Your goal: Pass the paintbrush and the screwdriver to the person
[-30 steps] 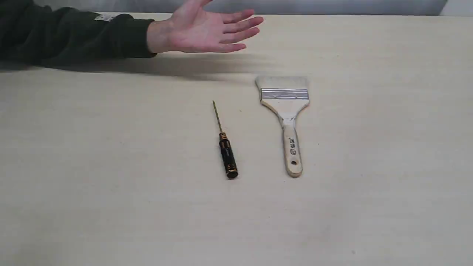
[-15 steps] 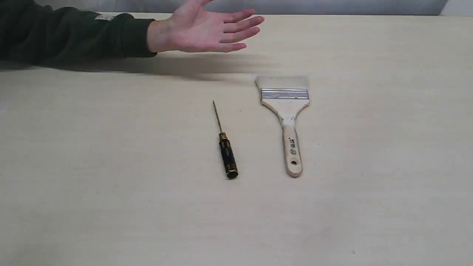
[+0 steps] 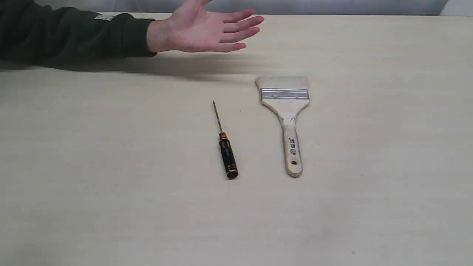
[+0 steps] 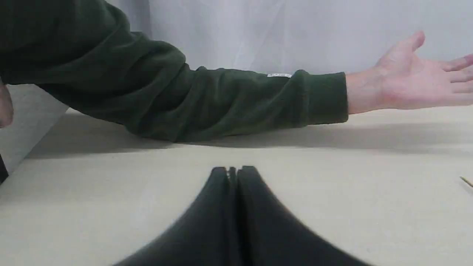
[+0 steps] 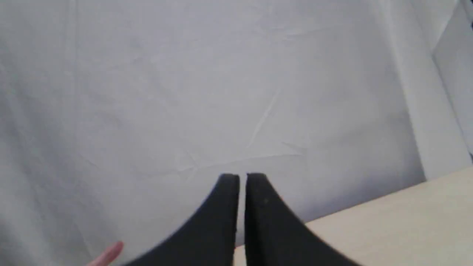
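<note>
The paintbrush (image 3: 286, 118) lies flat on the table, pale bristles toward the far side, wooden handle toward the near edge. To its left lies the screwdriver (image 3: 224, 146), gold shaft pointing away, black handle nearer. The person's open hand (image 3: 207, 31) hovers palm up at the far side, on a dark green sleeve (image 3: 74, 35); the hand (image 4: 414, 79) also shows in the left wrist view. Neither gripper appears in the exterior view. My left gripper (image 4: 232, 170) is shut and empty, low over the table. My right gripper (image 5: 242, 176) is shut and empty, facing a white backdrop.
The light wooden table (image 3: 111, 184) spreads all around both tools. A white cloth backdrop (image 5: 184, 92) rises behind its far edge. The screwdriver's tip (image 4: 466, 181) just shows at the edge of the left wrist view. A fingertip (image 5: 109, 255) shows low in the right wrist view.
</note>
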Motion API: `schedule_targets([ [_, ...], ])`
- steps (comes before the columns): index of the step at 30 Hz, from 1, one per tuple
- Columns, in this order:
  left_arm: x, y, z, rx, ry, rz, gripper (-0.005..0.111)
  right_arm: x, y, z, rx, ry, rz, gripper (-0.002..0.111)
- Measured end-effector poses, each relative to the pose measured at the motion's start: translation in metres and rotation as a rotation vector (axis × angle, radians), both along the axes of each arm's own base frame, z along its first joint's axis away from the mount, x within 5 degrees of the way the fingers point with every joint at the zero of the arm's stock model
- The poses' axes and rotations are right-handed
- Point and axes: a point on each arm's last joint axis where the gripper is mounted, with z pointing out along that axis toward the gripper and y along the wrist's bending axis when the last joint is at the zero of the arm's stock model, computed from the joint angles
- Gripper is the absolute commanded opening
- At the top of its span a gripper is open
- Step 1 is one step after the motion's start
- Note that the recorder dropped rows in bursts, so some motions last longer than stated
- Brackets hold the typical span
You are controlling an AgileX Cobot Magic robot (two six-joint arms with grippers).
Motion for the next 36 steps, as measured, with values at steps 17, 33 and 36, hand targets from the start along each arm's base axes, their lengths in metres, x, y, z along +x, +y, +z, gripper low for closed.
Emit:
schedule_targets([
  [17, 0.000, 0.000, 0.000, 0.000, 0.000, 0.000, 0.000, 0.112, 0.051, 0.096, -0.317, 0.357, 0.342, 0.004],
  [33, 0.000, 0.000, 0.000, 0.000, 0.000, 0.000, 0.000, 0.237, 0.091, 0.068, -0.598, 0.841, 0.461, 0.004],
  [36, 0.000, 0.000, 0.000, 0.000, 0.000, 0.000, 0.000, 0.245, 0.098, 0.062, -0.678, 0.917, 0.450, 0.004],
])
